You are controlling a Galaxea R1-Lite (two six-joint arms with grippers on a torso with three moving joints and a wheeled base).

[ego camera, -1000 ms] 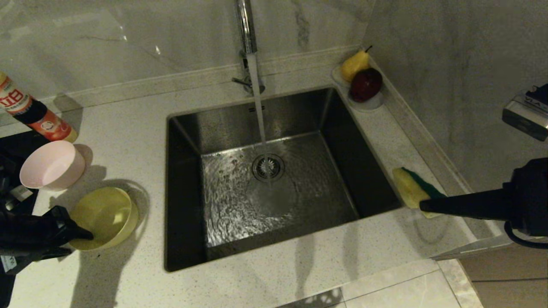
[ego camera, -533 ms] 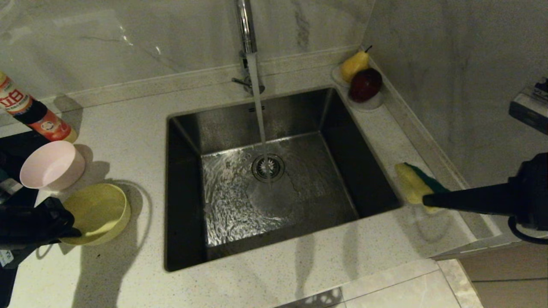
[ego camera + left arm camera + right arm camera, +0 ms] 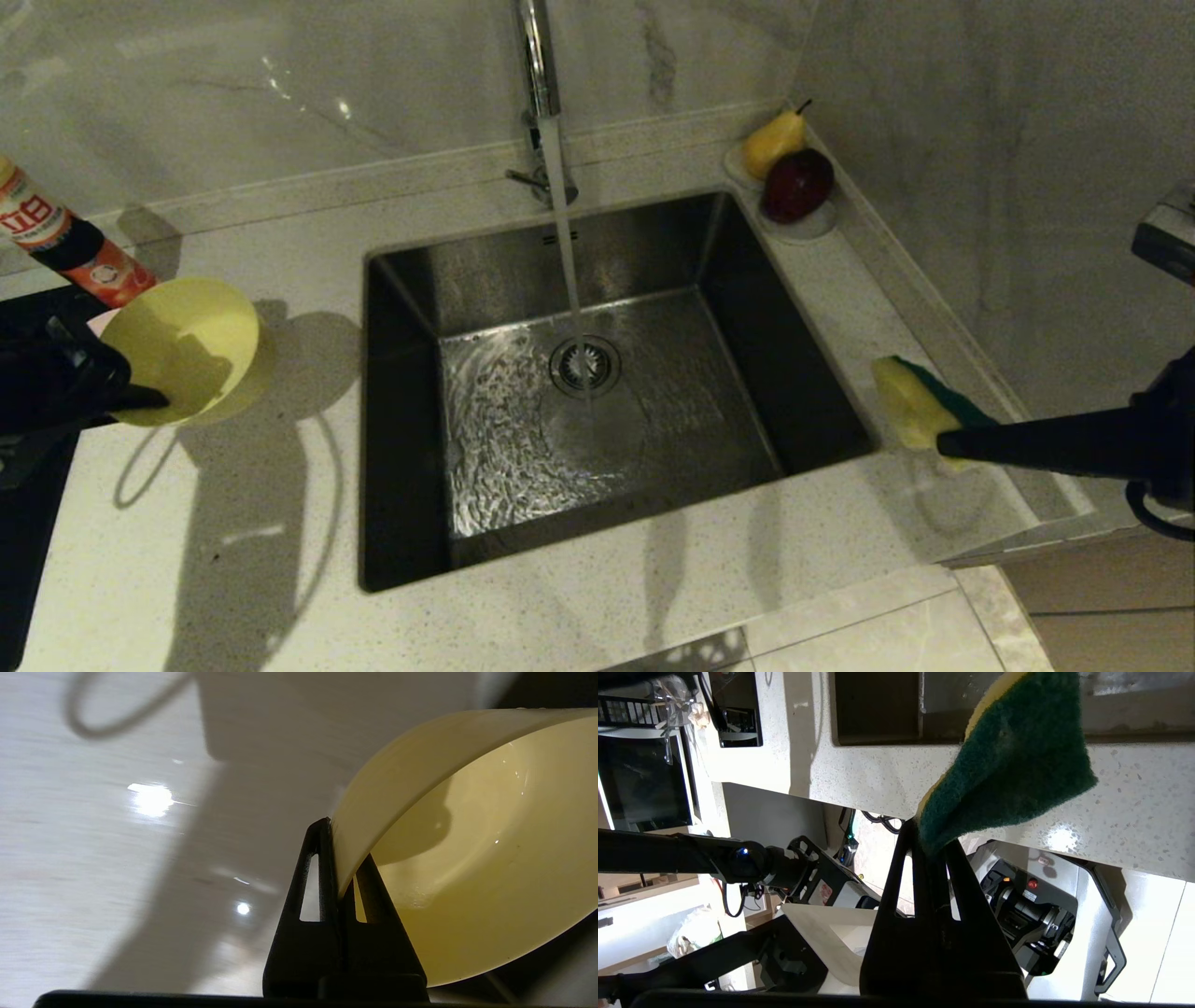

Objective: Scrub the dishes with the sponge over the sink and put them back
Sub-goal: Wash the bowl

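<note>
Left claw [image 3: 154, 399]: we find it at the left edge of the bench, clamped tight on the rim of the yellow bowl [image 3: 182, 350]; the left wrist view shows one finger [image 3: 317, 858] outside the wall and the other inside.
Yellow bowl: we note it is held clear of the bench [image 3: 280, 523], tilted with its opening turned toward us, left of the sink [image 3: 794, 373].
Pink bowl [image 3: 101, 320]: we see only a sliver behind the yellow bowl's left rim; its seating cannot be judged.
Blue bowl: we do not find it in any view.
Right claw [image 3: 943, 441]: we find it at the right side, beside the sink's right rim, pinched shut on one end of the sponge [image 3: 913, 403].
Sponge: we record it hanging above the bench strip right of the sink, yellow face toward the basin, green face away; the right wrist view shows the green face [image 3: 1013, 765].
Sink: water runs from the tap [image 3: 535, 56] onto the drain strainer [image 3: 585, 364]; the basin floor is wet.
Far right corner: a pear [image 3: 773, 142] and a dark red apple [image 3: 797, 184] sit on white saucers.
Far left: a red-labelled bottle [image 3: 65, 247] stands upright near the wall.
</note>
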